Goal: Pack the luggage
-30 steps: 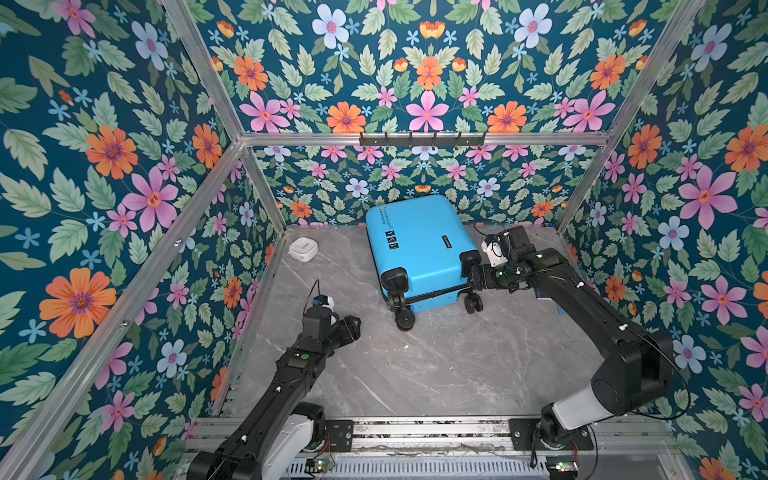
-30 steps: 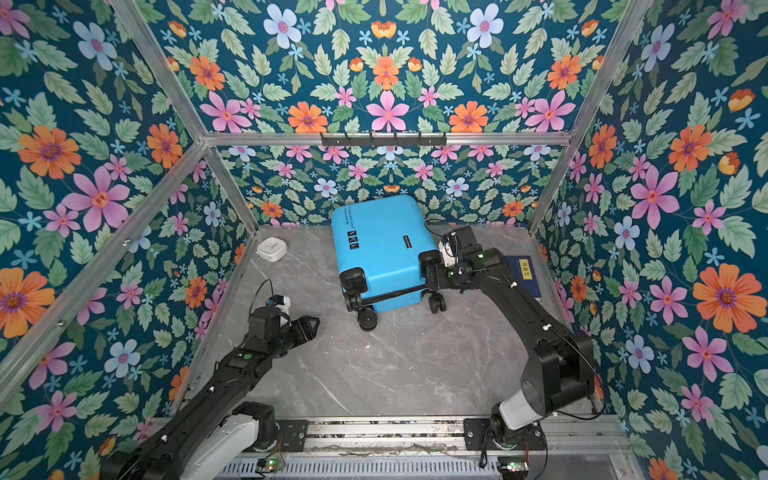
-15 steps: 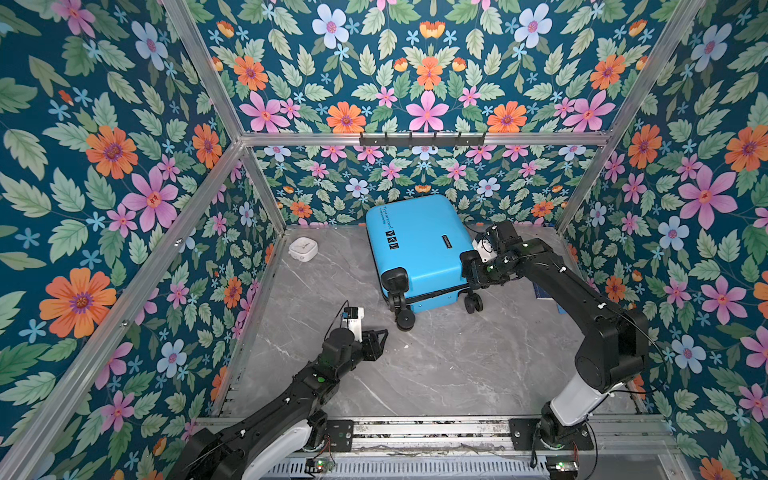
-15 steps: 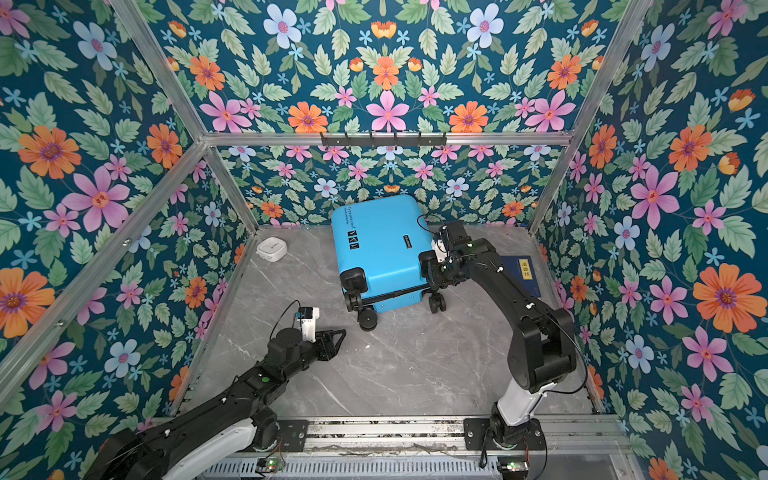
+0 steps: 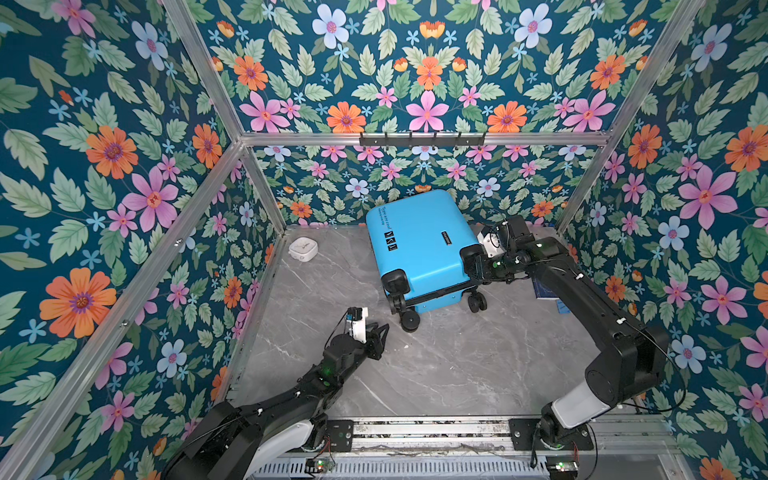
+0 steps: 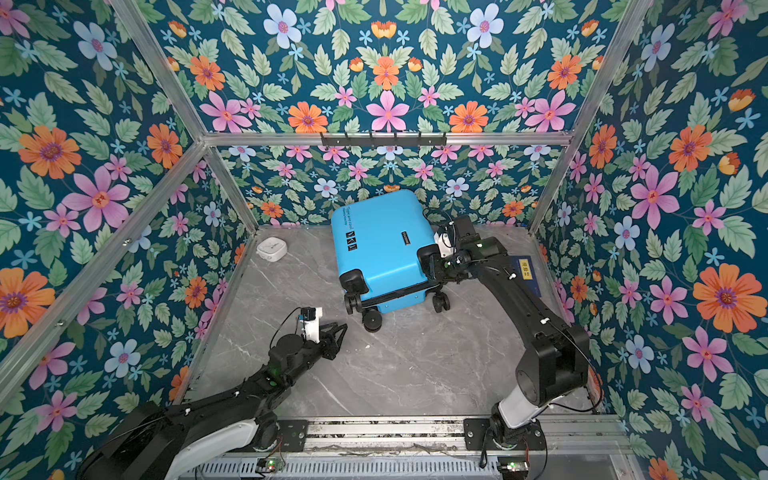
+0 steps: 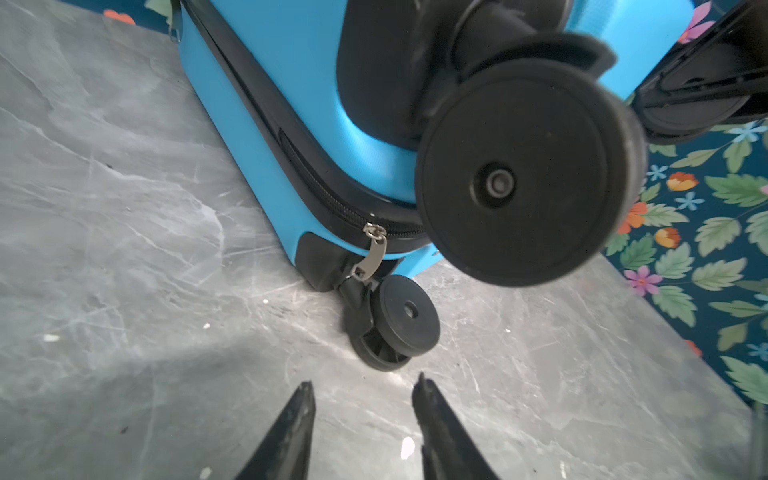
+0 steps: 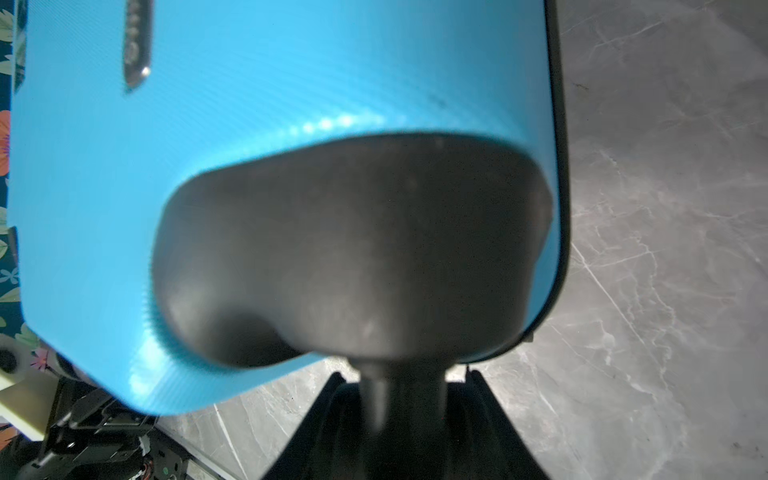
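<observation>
The blue suitcase (image 5: 419,249) lies flat and closed at the back of the grey table (image 5: 457,365), with its wheels toward the front. The right gripper (image 5: 484,270) pinches a caster (image 8: 376,399) at the suitcase's front right corner. The left gripper (image 5: 380,334) hovers with its fingers spread and empty, just short of the front left wheel (image 7: 399,324).

The front half of the tabletop (image 5: 457,374) is bare, open right up to the casters (image 5: 409,322) of the luggage (image 5: 419,245), which blocks the middle of the back edge. A small white box (image 5: 304,249) occupies the back left corner; a dark-blue book (image 6: 527,268) lies along the right edge.
</observation>
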`<state>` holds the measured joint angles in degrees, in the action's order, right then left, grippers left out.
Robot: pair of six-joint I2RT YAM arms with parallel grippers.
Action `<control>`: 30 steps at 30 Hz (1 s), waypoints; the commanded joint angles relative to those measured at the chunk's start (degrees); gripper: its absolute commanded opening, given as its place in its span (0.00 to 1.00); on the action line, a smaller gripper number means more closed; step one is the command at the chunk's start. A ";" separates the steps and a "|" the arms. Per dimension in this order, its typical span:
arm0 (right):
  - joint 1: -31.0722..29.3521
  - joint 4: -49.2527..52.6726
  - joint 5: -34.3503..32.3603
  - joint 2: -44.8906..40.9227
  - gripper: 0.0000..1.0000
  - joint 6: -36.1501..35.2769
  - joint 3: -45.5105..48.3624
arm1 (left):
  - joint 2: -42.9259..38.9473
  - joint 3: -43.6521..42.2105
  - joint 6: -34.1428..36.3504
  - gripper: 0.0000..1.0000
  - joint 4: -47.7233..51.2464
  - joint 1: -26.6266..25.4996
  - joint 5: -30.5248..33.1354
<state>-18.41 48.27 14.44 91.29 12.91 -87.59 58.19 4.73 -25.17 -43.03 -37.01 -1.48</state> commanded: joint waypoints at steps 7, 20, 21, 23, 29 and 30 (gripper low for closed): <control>-0.06 -0.62 0.74 1.26 0.13 0.47 -0.76 | 9.44 1.77 3.47 0.49 -11.32 -0.59 -5.46; 0.01 -1.34 1.26 0.80 0.13 1.25 -0.27 | 28.00 5.51 8.39 0.32 -27.83 -0.89 4.48; 0.04 -1.34 1.29 0.87 0.13 1.25 -0.25 | 29.52 5.63 8.53 0.31 -29.02 -0.95 4.85; -0.03 -1.13 1.34 0.98 0.13 1.27 -0.46 | 31.73 5.73 8.60 0.30 -31.12 -0.93 5.30; 0.02 0.05 1.16 1.15 0.13 0.84 -1.31 | 35.36 6.61 8.49 0.29 -35.47 -0.95 5.00; 0.04 0.23 1.08 1.17 0.13 0.83 -1.44 | 36.11 6.73 8.53 0.30 -36.48 -0.95 4.67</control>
<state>-18.37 49.41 14.79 92.51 13.52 -88.25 93.25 11.11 -17.47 -73.91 -37.98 3.03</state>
